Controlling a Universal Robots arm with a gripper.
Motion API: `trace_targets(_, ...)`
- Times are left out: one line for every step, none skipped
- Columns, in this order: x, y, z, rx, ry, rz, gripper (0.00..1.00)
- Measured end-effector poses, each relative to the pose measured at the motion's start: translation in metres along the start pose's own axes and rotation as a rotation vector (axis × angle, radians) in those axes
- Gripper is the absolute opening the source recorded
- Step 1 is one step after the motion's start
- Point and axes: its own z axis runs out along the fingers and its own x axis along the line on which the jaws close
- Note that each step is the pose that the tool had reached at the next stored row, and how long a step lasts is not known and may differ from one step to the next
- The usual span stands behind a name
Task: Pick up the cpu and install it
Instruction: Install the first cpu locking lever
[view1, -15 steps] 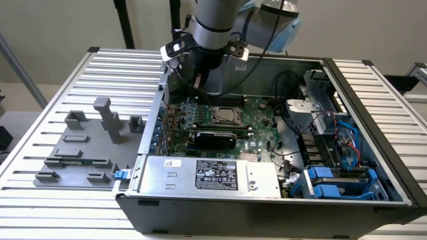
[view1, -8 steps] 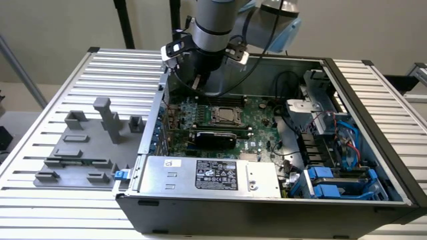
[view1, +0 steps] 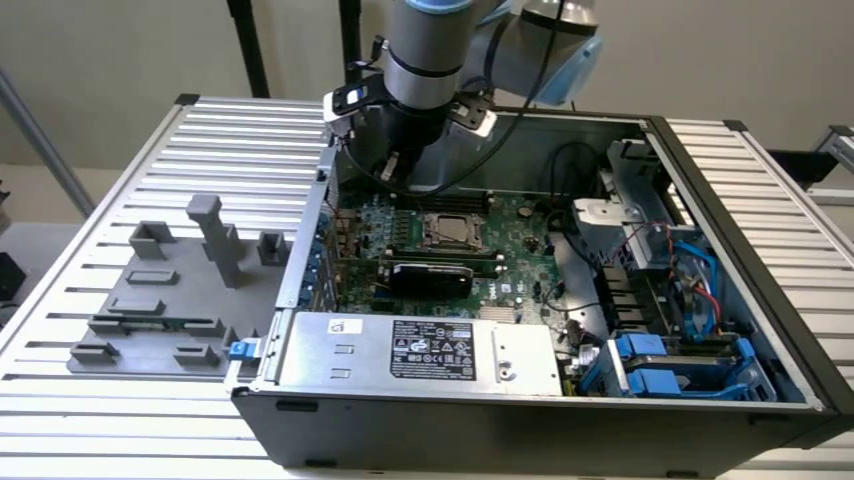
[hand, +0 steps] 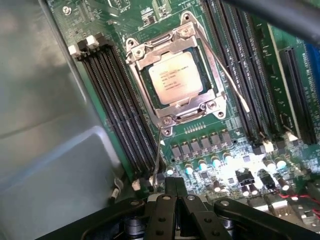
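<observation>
The cpu (hand: 176, 77), a silvery square chip with printed text, lies seated in the metal-framed socket (hand: 150, 47) on the green motherboard (hand: 100, 20). From outside, the cpu (view1: 445, 228) shows as a pale square in the middle of the open computer case (view1: 534, 420). My gripper (view1: 395, 172) hangs over the case's back corner on the exterior view's left, above the board and apart from the cpu. In the wrist view the gripper (hand: 175, 182) has its black fingers (hand: 165, 200) pressed together with nothing between them.
Black memory slots (hand: 117, 105) run on both sides of the socket. Thin socket levers (hand: 225, 75) stand out from the frame. A power supply (view1: 414, 350) fills the case's front, with drive bays and cables (view1: 667, 290) on the exterior view's right. Grey fixture blocks (view1: 174, 290) stand on the slatted table (view1: 80, 230).
</observation>
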Motion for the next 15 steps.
trace_targets(0.000,-0.0001,0.0000,0.0063,0.0152,0.001,0.11)
trace_targets(0.000,-0.0001,0.0000,0.0122,0.0292,0.000,0.11)
trace_targets(0.000,0.0000,-0.0002,0.0164,0.0390,0.000,0.11)
trace_targets(-0.001,0.0002,-0.0003,0.0189,0.0454,0.001,0.11)
trace_targets(-0.001,0.0005,-0.0005,0.0205,0.0502,0.001,0.11)
trace_targets(-0.002,0.0008,-0.0007,0.0214,0.0529,0.003,0.11)
trace_targets(-0.003,0.0012,-0.0011,0.0215,0.0543,0.004,0.11)
trace_targets(-0.004,0.0019,-0.0014,0.0216,0.0550,0.005,0.11)
trace_targets(-0.004,0.0027,-0.0018,0.0216,0.0555,0.006,0.11)
trace_targets(-0.005,0.0040,-0.0022,0.0218,0.0561,0.006,0.11)
trace_targets(-0.005,0.0057,-0.0026,0.0220,0.0567,0.006,0.11)
trace_targets(-0.005,0.0077,-0.0030,0.0222,0.0574,0.006,0.11)
trace_targets(-0.005,0.0094,-0.0034,0.0226,0.0591,0.005,0.11)
trace_targets(-0.005,0.0102,-0.0036,0.0232,0.0628,0.005,0.11)
trace_targets(-0.006,0.0105,-0.0037,0.0252,0.0701,0.004,0.11)
